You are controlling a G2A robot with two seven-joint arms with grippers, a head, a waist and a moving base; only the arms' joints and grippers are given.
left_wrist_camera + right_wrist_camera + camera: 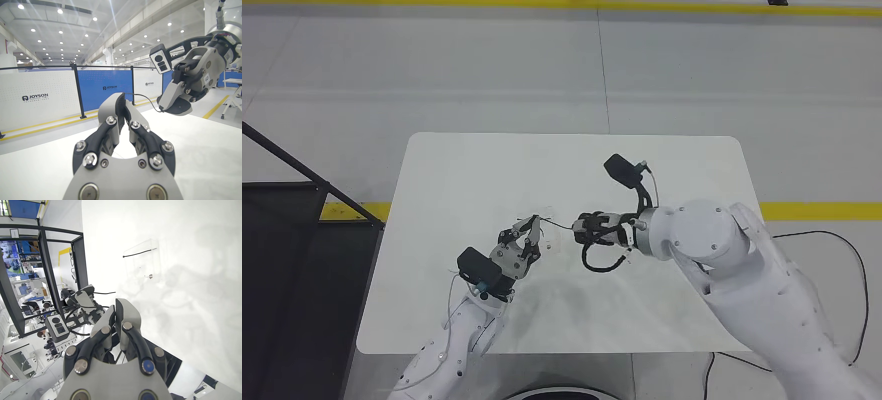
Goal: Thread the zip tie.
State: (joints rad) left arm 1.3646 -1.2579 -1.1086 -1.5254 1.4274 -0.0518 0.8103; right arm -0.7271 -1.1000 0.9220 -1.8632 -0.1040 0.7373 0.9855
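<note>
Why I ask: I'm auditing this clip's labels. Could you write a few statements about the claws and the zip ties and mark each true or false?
1. The left claw is shut on the thin black plastic zip tie. True.
2. That tie lies flat on the tabletop. False: it hangs in the air above the white table, running from the left claw to the tip of the right claw.
3. The right claw is wide open. False: its fingers are shut.
4. A second black zip tie sits apart from both claws, at a clear plastic box. True.
</note>
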